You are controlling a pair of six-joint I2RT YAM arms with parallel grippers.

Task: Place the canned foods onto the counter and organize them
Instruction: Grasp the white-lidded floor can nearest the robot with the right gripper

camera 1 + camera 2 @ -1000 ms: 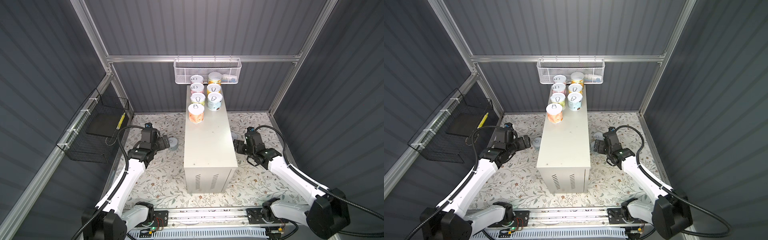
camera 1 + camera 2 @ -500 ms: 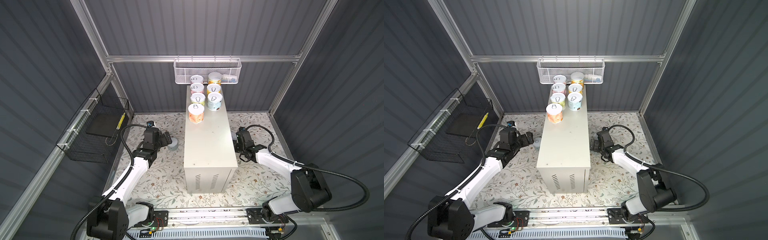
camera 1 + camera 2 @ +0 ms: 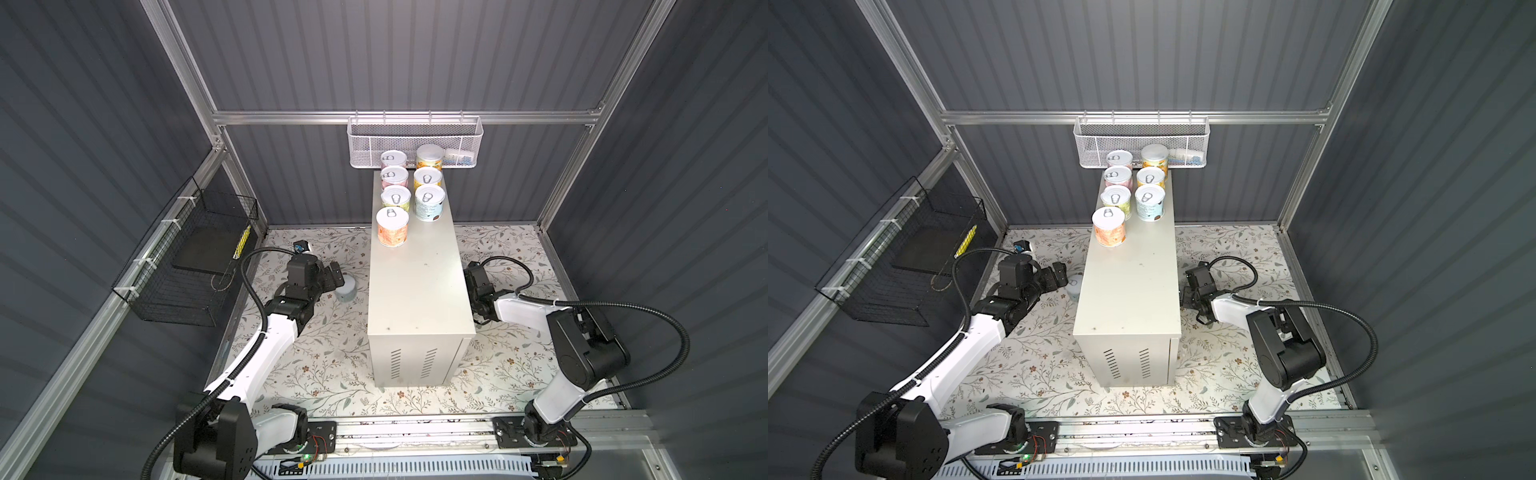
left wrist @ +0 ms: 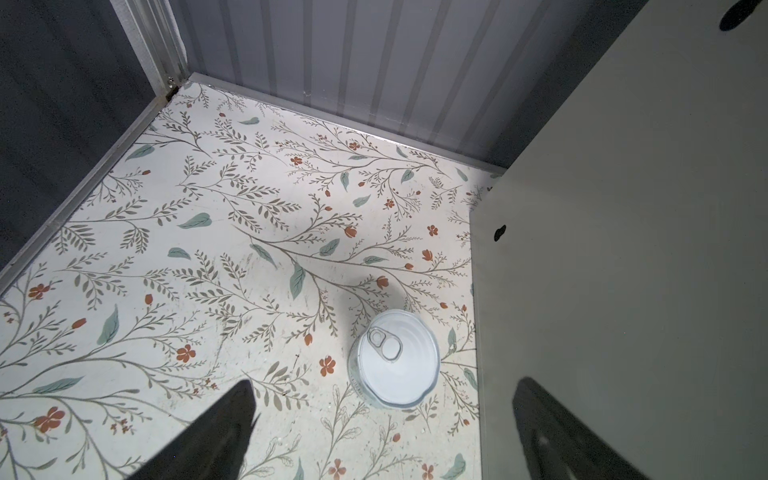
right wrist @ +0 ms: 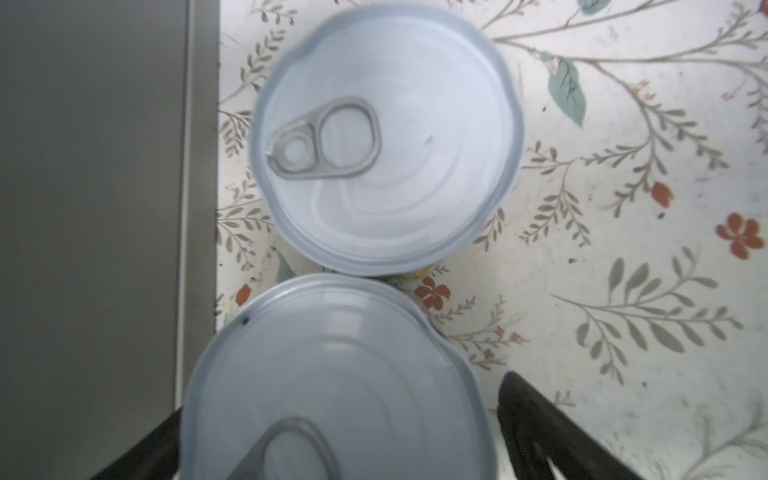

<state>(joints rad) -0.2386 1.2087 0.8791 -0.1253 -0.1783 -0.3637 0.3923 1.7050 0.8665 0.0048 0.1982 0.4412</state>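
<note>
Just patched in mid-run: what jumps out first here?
A double row of pastel cans crowds the far end of the cream counter. On the floral floor beside it, the open left gripper faces a lone can, while the open right gripper straddles one can of a pair.

Seven upright cans (image 3: 396, 198) on cream counter (image 3: 419, 291), far end, three standing alongside
</note>
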